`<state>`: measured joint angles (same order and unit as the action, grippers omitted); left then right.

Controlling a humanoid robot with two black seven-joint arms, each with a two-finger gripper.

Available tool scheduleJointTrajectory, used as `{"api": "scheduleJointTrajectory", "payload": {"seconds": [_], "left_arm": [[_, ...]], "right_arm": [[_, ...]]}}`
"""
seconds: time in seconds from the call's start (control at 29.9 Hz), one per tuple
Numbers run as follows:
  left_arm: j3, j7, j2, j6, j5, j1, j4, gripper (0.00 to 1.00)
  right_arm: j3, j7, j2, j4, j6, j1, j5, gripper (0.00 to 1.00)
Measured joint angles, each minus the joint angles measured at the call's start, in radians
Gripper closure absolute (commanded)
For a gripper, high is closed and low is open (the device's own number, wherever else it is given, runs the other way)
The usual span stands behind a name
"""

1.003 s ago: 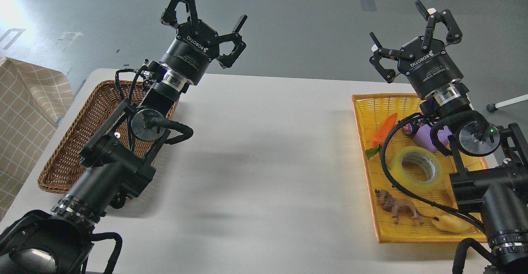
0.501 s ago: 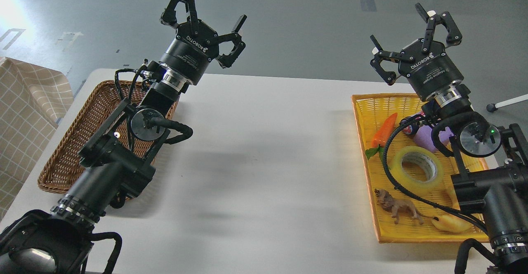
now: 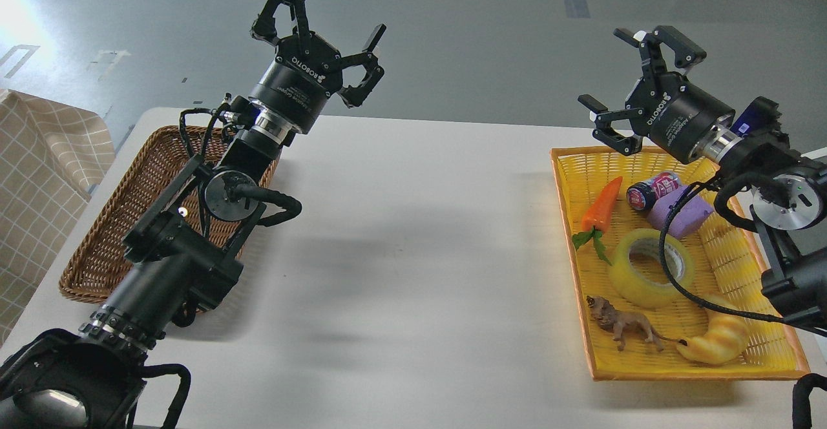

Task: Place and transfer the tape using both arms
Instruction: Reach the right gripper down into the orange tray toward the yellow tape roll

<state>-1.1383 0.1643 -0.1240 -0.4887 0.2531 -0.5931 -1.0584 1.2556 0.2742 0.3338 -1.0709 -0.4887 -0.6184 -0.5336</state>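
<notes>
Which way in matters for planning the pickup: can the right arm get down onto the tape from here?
Probably yes. The right gripper is open above the yellow tray's far end, and the tape lies flat, uncovered; only the arm's own cable crosses it.

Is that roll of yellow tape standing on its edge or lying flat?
Lying flat. The tape rests on its side in the yellow basket, its core hole facing up.

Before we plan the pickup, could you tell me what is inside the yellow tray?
The yellow tray holds the tape, a carrot, a small can, a purple block, a lion and a croissant. The right arm and cable hide part of its right side.
</notes>
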Motion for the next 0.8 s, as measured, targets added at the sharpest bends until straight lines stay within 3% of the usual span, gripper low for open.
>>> {"api": "scheduleJointTrajectory", "payload": {"seconds": [0.3, 0.8], "left_arm": [[-0.002, 0.000, 0.001, 0.000, 0.000, -0.002, -0.004, 0.02], [-0.002, 0.000, 0.006, 0.000, 0.000, -0.005, -0.005, 0.02]], "right_arm": [[-0.190, 0.001, 0.231, -0.157, 0.000, -0.094, -0.190, 0.00], [-0.350, 0.024, 0.605, -0.461, 0.000, -0.050, -0.537, 0.00]]}}
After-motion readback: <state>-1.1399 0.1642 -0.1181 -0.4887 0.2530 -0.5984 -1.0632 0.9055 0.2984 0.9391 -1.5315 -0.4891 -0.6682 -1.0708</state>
